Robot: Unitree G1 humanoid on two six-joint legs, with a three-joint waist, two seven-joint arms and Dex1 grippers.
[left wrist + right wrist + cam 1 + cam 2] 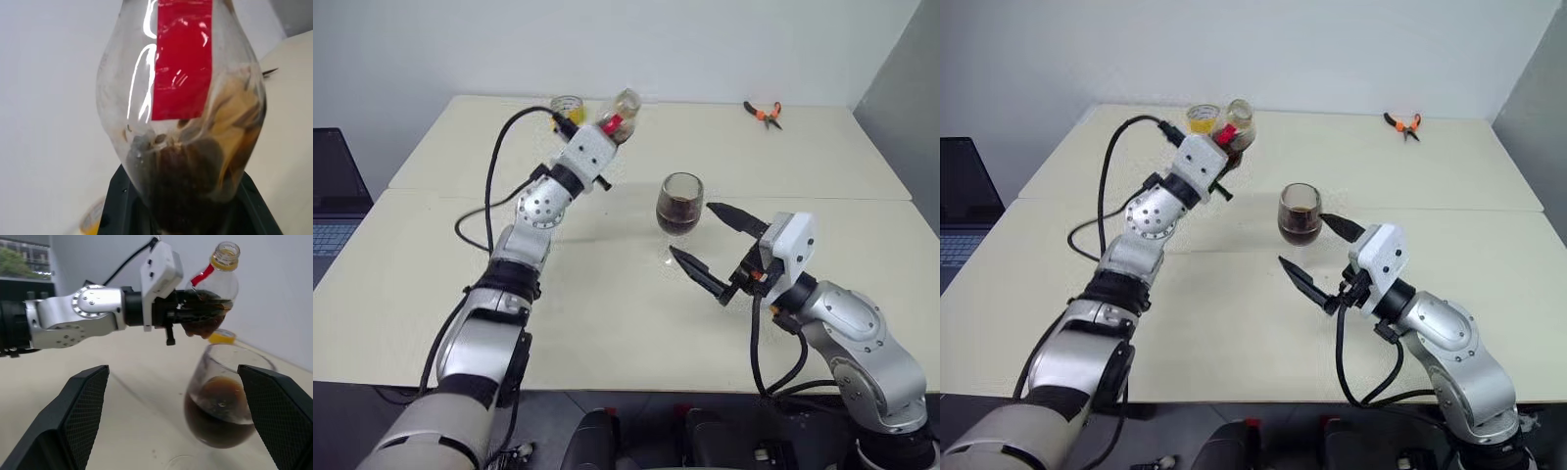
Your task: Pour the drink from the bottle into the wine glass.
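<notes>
Two grippers are in play, one per arm. Over on the left, the left gripper (607, 132) is pinched tight around the belly of the one bottle (217, 289), holding it up off the table (607, 323), roughly upright with a slight tilt. From the right wrist view, the bottle's mouth is uncapped with a yellow ring at the neck, a red label runs down its side, and a small pool of the drink (205, 316) sits in the bottom of its belly. From the left wrist view, the clear wall is streaked and the dark liquid has collected low down between the fingers.

Just behind the held bottle, near the far edge of the table, lies one yellow tape roll (1202, 118).

Near the middle of the table stands the one wine glass (679, 204), upright on its foot. Its bowl holds dark brown, cola-like liquid, filled to roughly half. The bottle is up and to the left of the glass, apart from it and not over its rim.

To the right, the right gripper (713, 245) has its two black fingers spread wide. They hold nothing. It sits just beside the glass, and the right wrist view has the bowl between the two finger pads without either touching it.

Farthest right, by the far edge of the table, lies one pair of orange-handled pliers (764, 114).
</notes>
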